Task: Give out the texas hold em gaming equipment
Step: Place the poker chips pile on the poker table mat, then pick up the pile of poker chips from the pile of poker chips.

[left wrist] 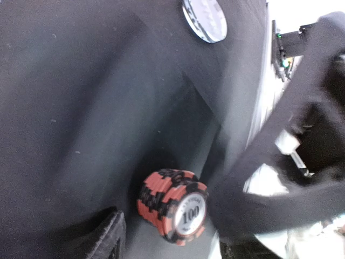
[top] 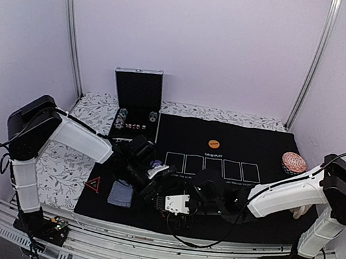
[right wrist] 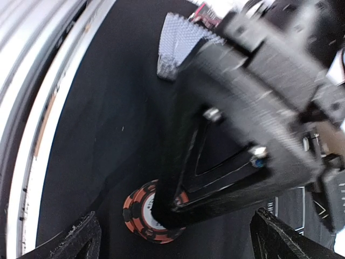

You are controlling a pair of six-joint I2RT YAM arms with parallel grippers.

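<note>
A stack of red-black poker chips (left wrist: 172, 205) marked 100 lies on the black mat (top: 256, 230), between the fingers of my left gripper (left wrist: 171, 249), which is open; one finger (left wrist: 102, 237) stands apart from the stack. My right gripper (right wrist: 183, 243) is open wide and faces the same stack (right wrist: 141, 213), with a left finger crossing in front of it. In the top view both grippers, left (top: 152, 191) and right (top: 163, 201), meet near the mat's front and hide the stack. Fanned grey-blue cards (top: 121, 193) and a red triangle marker (top: 92, 184) lie to the left. A clear disc (left wrist: 205, 19) lies beyond.
An open black case (top: 138, 88) with chips stands at the back left. One orange chip (top: 214, 145) lies above the row of white rectangles. A pink patterned round thing (top: 294, 162) sits at the mat's right edge. A metal rail (top: 160, 258) runs along the front.
</note>
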